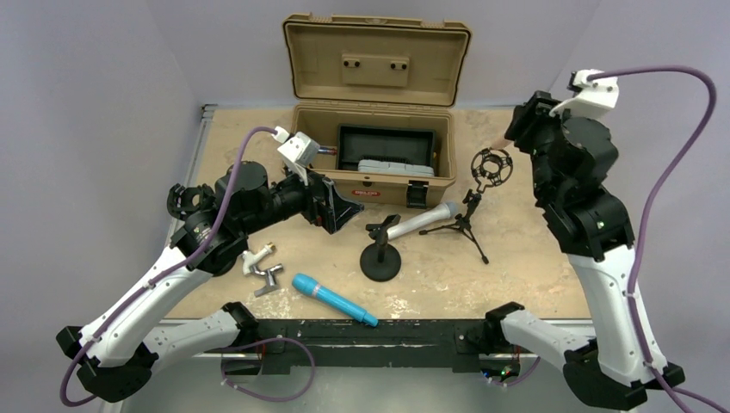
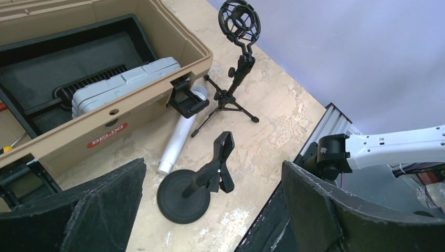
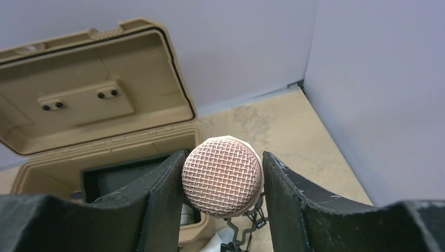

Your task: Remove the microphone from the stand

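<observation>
My right gripper (image 1: 515, 129) is shut on the microphone (image 3: 222, 176), a rose-coloured mesh ball head held between my two black fingers (image 3: 162, 189). It holds it just above the black tripod stand (image 1: 469, 219). The stand's ring-shaped shock mount (image 1: 491, 167) looks empty in the left wrist view (image 2: 240, 21), and part of it shows below the microphone head (image 3: 252, 220). The microphone's body is hidden. My left gripper (image 1: 340, 211) is open and empty, in the air left of the stands.
An open tan case (image 1: 374, 163) holds a grey box (image 2: 123, 84) at the back. A silver microphone (image 1: 422, 219) lies in front of it beside a round-base clip stand (image 1: 381, 258). A blue microphone (image 1: 334, 299) and a small metal part (image 1: 262, 267) lie near the front.
</observation>
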You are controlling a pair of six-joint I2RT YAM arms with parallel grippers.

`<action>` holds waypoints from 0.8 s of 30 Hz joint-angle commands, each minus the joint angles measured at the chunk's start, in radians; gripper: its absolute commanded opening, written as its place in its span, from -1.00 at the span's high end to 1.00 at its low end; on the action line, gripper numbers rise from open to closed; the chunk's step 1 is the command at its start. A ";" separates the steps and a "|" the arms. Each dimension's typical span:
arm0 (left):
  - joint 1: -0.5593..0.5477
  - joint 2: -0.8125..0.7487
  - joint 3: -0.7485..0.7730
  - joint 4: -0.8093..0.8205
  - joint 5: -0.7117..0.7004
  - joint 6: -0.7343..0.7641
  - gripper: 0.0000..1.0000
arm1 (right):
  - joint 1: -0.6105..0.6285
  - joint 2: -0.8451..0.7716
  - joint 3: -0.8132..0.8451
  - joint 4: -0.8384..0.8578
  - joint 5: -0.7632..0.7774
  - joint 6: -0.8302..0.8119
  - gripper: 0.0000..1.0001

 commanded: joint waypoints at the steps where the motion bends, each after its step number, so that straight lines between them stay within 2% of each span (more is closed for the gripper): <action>1: 0.003 0.000 0.004 0.026 -0.006 -0.001 -0.96 | 0.004 -0.061 0.042 0.098 -0.156 -0.051 1.00; 8: 0.003 -0.036 -0.008 0.026 -0.077 0.015 -0.94 | 0.005 -0.064 -0.055 0.263 -0.711 0.013 1.00; 10: 0.003 -0.065 -0.013 0.020 -0.139 0.031 -0.93 | 0.005 -0.040 -0.092 0.325 -0.874 0.058 1.00; 13: 0.003 -0.136 -0.037 0.023 -0.287 0.060 -0.92 | 0.008 -0.003 -0.153 0.422 -1.034 0.128 1.00; 19: 0.003 -0.311 -0.111 0.062 -0.694 0.097 -0.91 | 0.102 0.029 -0.272 0.614 -1.128 0.205 1.00; 22: 0.003 -0.356 -0.142 0.093 -0.800 0.124 -0.92 | 0.221 0.068 -0.314 0.662 -1.064 0.221 1.00; 24: 0.003 -0.376 -0.159 0.114 -0.832 0.138 -0.91 | 0.305 0.085 -0.377 0.751 -1.011 0.260 1.00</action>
